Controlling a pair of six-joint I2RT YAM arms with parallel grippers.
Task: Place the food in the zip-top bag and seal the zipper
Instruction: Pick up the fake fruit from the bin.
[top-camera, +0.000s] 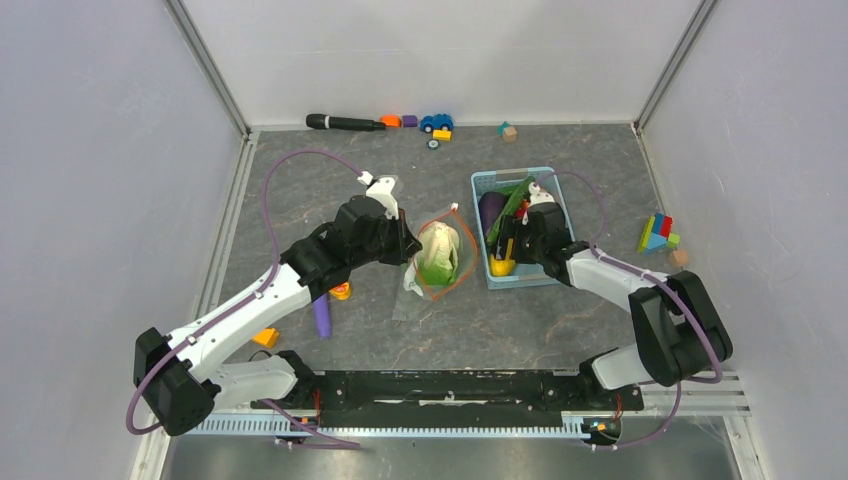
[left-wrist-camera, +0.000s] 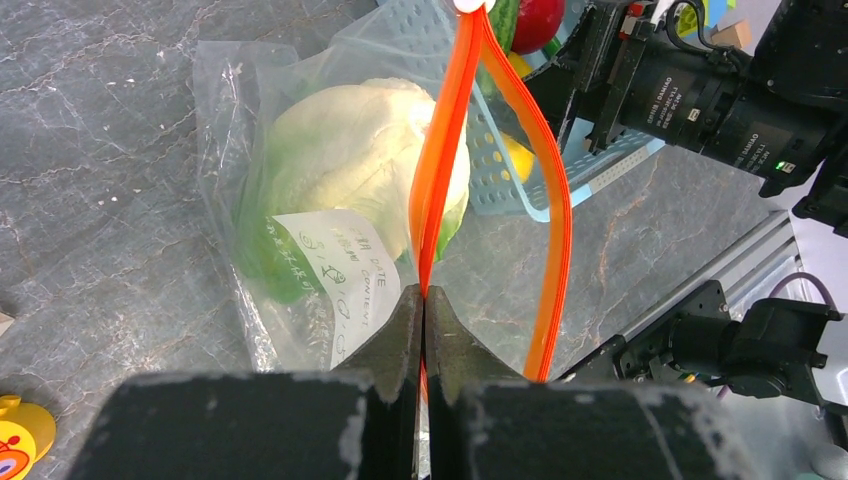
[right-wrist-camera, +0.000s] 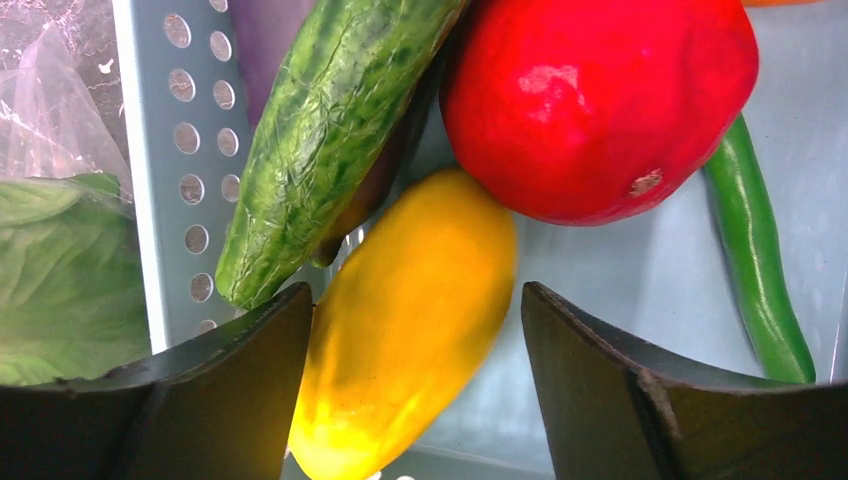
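Left wrist view gives us the left pincer (left-wrist-camera: 424, 300) clamped tight on the zipper (left-wrist-camera: 447, 150), the orange-red strip running straight ahead from between its closed tips. The zipper's other lip bows away to the pincer's right, so the mouth of the zip-top bag (left-wrist-camera: 225, 130) gapes. Inside the bag, just ahead and left of the tips, we see the pale green cabbage (left-wrist-camera: 350, 150) behind a handwritten white label (left-wrist-camera: 335, 270). The bag's lower part rests on the grey marbled desk (left-wrist-camera: 90, 170). Beyond the bag stands the light blue basket (left-wrist-camera: 495, 180).

Right wrist view puts the right pincer (right-wrist-camera: 415, 295) down in that basket, jaws wide, one on each side of a yellow piece (right-wrist-camera: 420, 240). Its left finger looks to be against the piece, while the right one stands clear. Ahead of the tips we find a green cucumber (right-wrist-camera: 330, 130) lying over the purple eggplant (right-wrist-camera: 265, 40), with a red piece (right-wrist-camera: 600, 100) touching the yellow one. A slim green pod (right-wrist-camera: 765, 270) lies further right.
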